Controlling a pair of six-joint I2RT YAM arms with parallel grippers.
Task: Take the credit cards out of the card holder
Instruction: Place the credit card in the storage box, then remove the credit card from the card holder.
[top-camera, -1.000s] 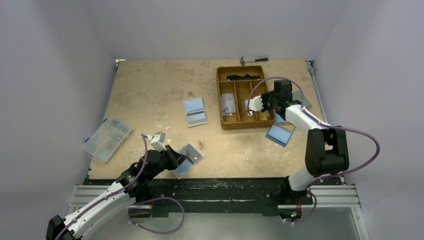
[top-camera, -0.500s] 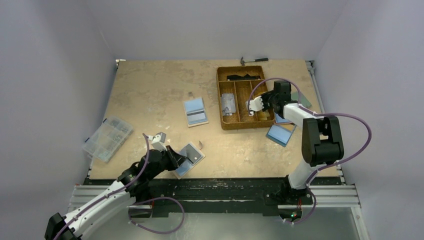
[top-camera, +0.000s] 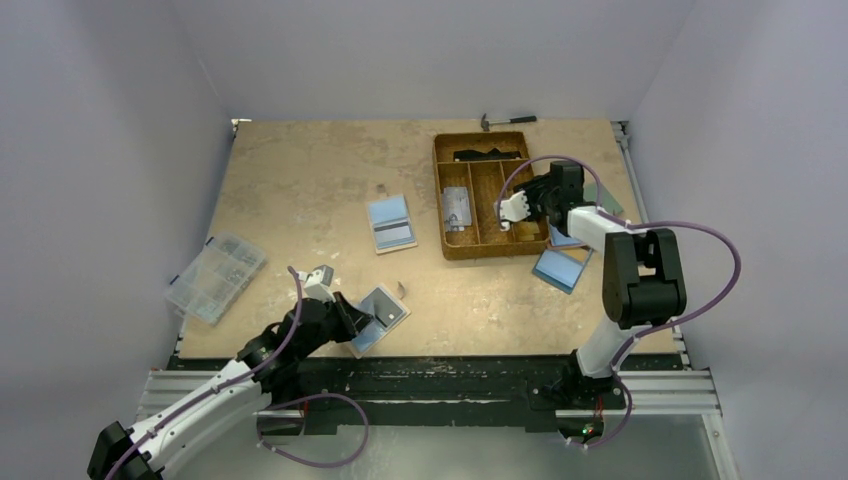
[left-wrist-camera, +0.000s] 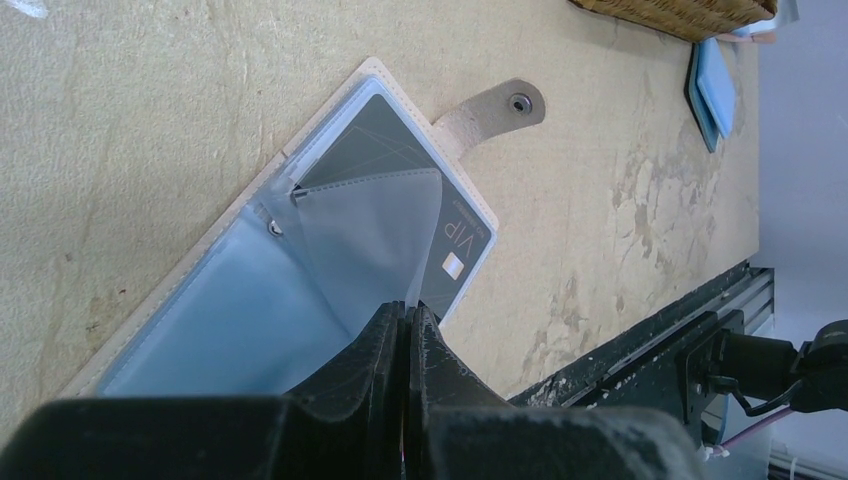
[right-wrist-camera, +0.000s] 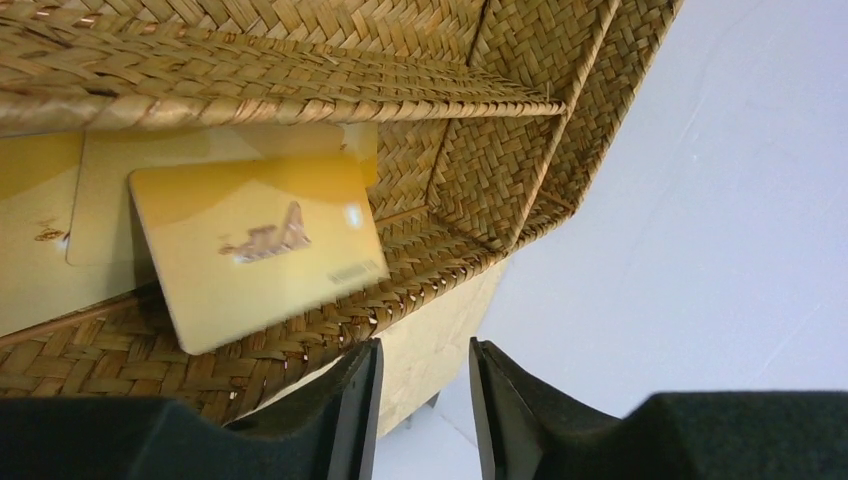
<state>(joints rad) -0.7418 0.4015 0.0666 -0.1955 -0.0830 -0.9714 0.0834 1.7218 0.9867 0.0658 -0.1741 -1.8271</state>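
Observation:
The tan card holder lies open near the table's front edge. In the left wrist view the card holder shows clear sleeves over a light blue face, and a dark "VIP" credit card sits in its right half. My left gripper is shut on a lifted clear sleeve flap. My right gripper stands open and empty over the woven tray. A gold card lies blurred in the tray beside other gold cards.
A clear organiser box stands at the left edge. An open blue and grey flat holder lies mid-table, another blue one right of the tray. A hammer lies at the back. The black front rail runs close by.
My right gripper has opened over the tray, and the gold card lies loose below it. The left arm and the card holder have hardly moved.

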